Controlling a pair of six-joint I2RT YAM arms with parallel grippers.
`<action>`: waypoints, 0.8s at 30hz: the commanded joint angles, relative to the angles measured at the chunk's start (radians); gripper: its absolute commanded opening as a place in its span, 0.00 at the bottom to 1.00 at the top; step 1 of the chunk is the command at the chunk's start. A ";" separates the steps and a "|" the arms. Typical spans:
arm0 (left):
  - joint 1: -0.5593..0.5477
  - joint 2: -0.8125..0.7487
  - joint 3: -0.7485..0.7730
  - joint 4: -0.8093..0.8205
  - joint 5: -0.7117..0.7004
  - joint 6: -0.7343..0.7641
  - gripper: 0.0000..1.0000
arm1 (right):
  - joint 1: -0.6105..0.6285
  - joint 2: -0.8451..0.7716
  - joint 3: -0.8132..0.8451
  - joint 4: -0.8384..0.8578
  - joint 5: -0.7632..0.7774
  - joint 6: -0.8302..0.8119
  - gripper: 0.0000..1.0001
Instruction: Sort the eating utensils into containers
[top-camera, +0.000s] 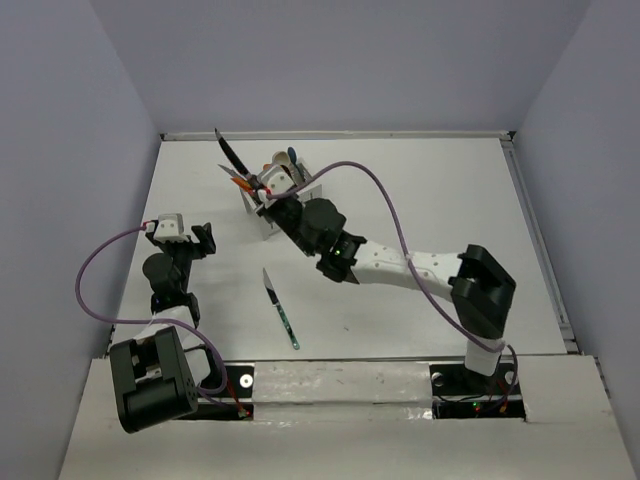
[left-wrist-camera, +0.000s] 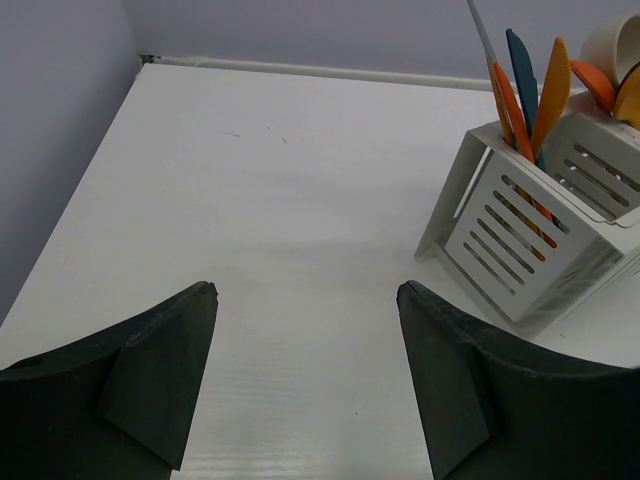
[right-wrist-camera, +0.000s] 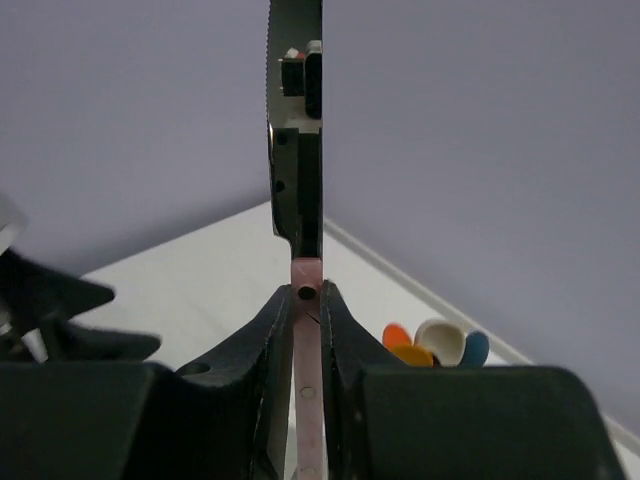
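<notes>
My right gripper (top-camera: 264, 190) (right-wrist-camera: 306, 296) is shut on the pink handle of a dark-bladed knife (top-camera: 231, 156) (right-wrist-camera: 297, 150), held high over the white perforated caddy (top-camera: 270, 223) with the blade pointing up and to the far left. The caddy (left-wrist-camera: 525, 235) holds orange and blue knives (left-wrist-camera: 522, 95) in one compartment and orange, beige and blue spoons (top-camera: 285, 158) (right-wrist-camera: 432, 344) in the other. A grey-bladed knife with a teal handle (top-camera: 281, 308) lies flat on the table in front of the caddy. My left gripper (top-camera: 203, 240) (left-wrist-camera: 306, 300) is open and empty, left of the caddy.
The white table (top-camera: 430, 200) is walled by purple panels on the left, back and right. A purple cable (top-camera: 380, 195) arcs over the right arm. The left arm's cable (top-camera: 95, 290) loops at the near left.
</notes>
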 joint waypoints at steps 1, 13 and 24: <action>0.004 -0.022 -0.006 0.093 0.023 0.018 0.84 | -0.112 0.164 0.240 0.215 -0.141 -0.056 0.00; 0.004 -0.015 -0.001 0.091 0.040 0.018 0.84 | -0.229 0.505 0.403 0.286 -0.264 0.087 0.00; 0.004 -0.005 0.008 0.082 0.045 0.018 0.84 | -0.229 0.528 0.259 0.309 -0.295 0.185 0.00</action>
